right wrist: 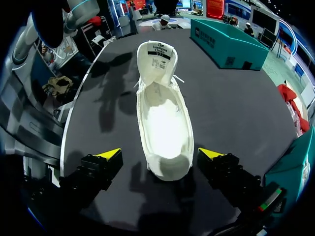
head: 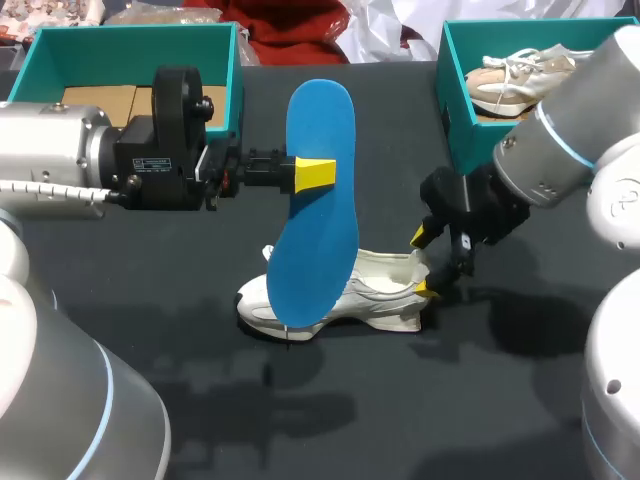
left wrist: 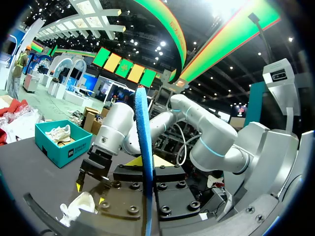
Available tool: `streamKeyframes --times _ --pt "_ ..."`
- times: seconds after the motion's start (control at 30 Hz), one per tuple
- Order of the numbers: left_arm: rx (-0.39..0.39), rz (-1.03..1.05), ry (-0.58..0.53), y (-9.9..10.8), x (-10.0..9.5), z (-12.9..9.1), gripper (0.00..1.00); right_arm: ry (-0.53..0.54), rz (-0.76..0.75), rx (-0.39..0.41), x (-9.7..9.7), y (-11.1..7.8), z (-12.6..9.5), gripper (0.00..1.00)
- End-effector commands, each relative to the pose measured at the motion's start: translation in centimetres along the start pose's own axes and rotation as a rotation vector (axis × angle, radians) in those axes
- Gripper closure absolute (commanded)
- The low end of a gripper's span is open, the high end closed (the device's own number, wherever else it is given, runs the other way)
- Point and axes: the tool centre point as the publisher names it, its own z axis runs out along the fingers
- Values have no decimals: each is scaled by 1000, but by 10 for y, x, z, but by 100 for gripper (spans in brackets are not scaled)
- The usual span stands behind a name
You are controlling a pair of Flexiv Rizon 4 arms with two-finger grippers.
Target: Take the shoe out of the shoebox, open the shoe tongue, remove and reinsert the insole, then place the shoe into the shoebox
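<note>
Blue insole [head: 318,210] stands upright, pinched in the left gripper [head: 315,172], over the toe of a white shoe [head: 375,295] on the black table [head: 400,400]. The right gripper [head: 423,264], fingers spread, straddles the shoe's heel at right, apart from it.

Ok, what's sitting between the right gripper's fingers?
The white shoe's heel end, with bare table either side; the right gripper is open. Right wrist view shows it.

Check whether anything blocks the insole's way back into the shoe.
Nothing visible does. The blue insole, held by the left gripper, hangs near the white shoe, whose opening is empty with the tongue folded back. The open right gripper flanks the heel.
</note>
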Motion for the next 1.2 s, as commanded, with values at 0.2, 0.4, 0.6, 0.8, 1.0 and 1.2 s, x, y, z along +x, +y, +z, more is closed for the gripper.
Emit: streamKeyframes --times 0.2,0.4,0.6,0.8,1.0,1.2 --pt "0 0 2 0 -2 4 100 7 2 334 -5 5 0 0" --pt "0 0 2 0 -2 4 100 -7 47 382 -6 16 7 0" --pt "0 0 2 0 -2 4 100 -40 55 449 -6 36 8 0" --pt "0 0 2 0 -2 4 100 -43 28 475 -9 40 10 0" --pt "0 0 2 0 -2 4 100 -38 5 489 -11 40 13 0" --pt "0 0 2 0 -2 4 100 -43 -2 495 -14 39 10 0"
